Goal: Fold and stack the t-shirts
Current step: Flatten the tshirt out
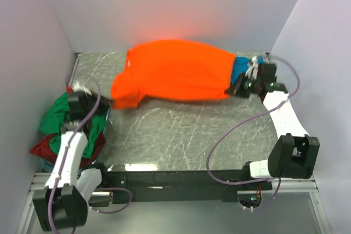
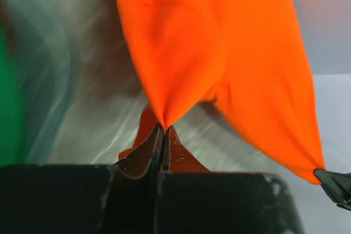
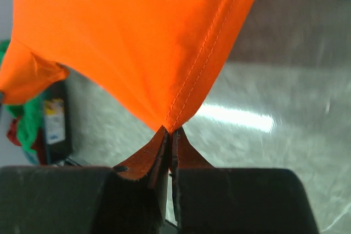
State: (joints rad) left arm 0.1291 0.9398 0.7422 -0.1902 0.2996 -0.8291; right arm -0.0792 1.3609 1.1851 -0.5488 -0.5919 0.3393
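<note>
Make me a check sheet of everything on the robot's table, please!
Surface: grey marbled table, with a bright glare near the front edge.
Job's things: orange shirt stretched between both arms; teal shirt peeking out behind it; green shirt and red shirt heaped at the left edge.
Clutter: nothing seen.
Grippers: left gripper and right gripper, fingers pinched shut on the orange shirt.
Cables: purple cables looping along each arm.
Surroundings: pale walls on three sides.
</note>
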